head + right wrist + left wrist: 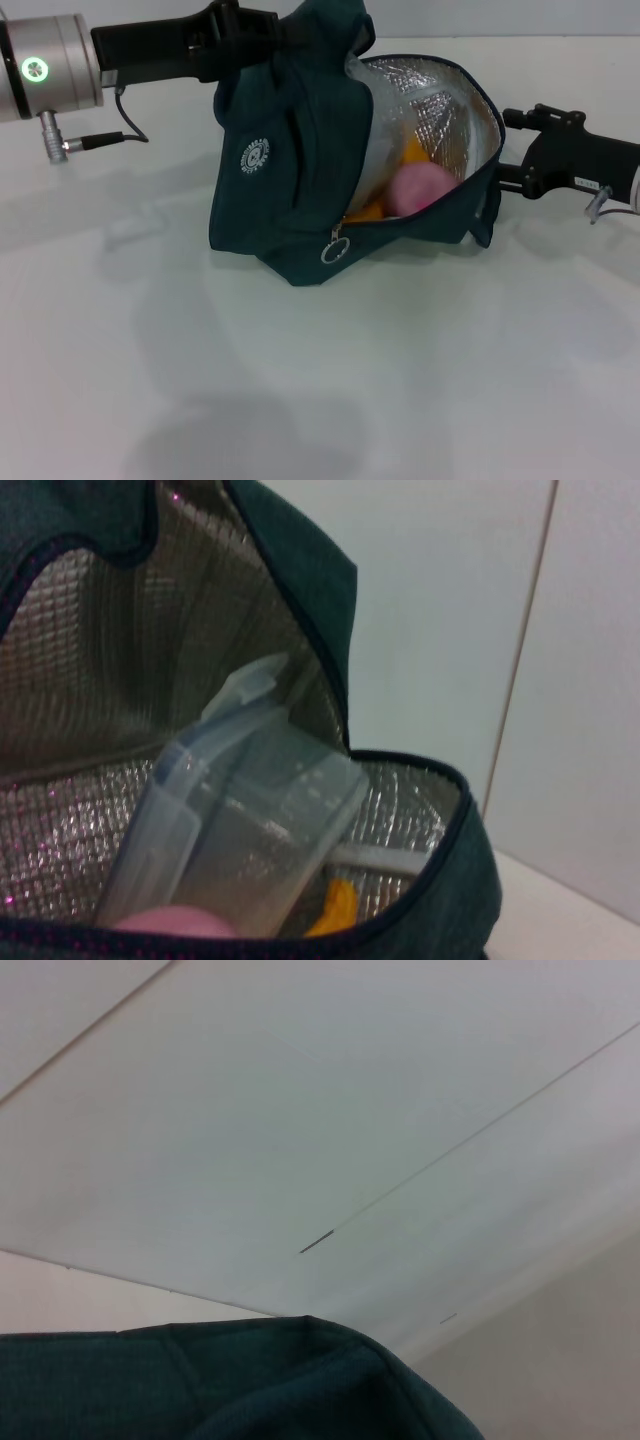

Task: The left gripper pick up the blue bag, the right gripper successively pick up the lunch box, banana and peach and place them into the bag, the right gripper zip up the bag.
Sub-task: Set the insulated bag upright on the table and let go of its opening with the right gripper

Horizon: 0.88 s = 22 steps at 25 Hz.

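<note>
The blue bag leans on the white table with its silver-lined mouth open to the right. My left gripper reaches in from the upper left and is shut on the bag's top, its fingertips buried in the fabric. The bag's cloth also shows in the left wrist view. Inside the bag lie the pink peach, the orange-yellow banana and the clear lunch box. My right gripper is open just outside the bag's right rim, empty. The right wrist view shows the peach and the banana under the box.
A zipper pull ring hangs at the front lower end of the opening. The left arm's cable and metal plug dangle at the far left. White table lies in front of the bag.
</note>
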Tool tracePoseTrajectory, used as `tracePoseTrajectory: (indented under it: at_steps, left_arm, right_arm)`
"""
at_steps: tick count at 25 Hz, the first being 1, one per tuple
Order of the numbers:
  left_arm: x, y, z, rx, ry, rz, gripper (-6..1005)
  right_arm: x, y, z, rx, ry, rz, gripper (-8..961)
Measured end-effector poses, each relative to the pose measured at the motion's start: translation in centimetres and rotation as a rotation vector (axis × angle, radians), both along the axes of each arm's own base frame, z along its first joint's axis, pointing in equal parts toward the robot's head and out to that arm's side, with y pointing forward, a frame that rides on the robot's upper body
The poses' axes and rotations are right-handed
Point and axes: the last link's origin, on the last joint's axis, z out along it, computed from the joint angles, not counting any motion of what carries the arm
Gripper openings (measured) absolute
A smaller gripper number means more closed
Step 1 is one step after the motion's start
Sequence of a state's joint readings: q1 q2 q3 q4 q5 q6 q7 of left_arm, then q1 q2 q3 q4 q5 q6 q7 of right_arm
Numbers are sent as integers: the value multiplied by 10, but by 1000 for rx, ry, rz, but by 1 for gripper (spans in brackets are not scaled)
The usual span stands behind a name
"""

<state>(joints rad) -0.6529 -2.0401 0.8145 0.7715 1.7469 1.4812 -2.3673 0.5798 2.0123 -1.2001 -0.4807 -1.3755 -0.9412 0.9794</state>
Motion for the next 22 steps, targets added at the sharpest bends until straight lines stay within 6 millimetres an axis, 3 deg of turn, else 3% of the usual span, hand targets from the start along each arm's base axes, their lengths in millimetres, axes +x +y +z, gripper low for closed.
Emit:
tracePoseTrajectory:
  at_steps: [4,14,18,22]
  left_arm:
    - [0,0,0,2,-5,-2,67]
    - [1,-2,0,-7,-13,-10,67]
    - [-3,-5,0,-12,-17,-3,67]
    - [-11,-11,4,-12,-30,9,67]
  right_arm:
    - [-4,8,-4,-3,-50,-5,751]
    - [-29,43,-10,73,-151,-16,751]
    - [-40,57,6,192,-100,-23,752]
    - [-46,57,21,269,-30,12,752]
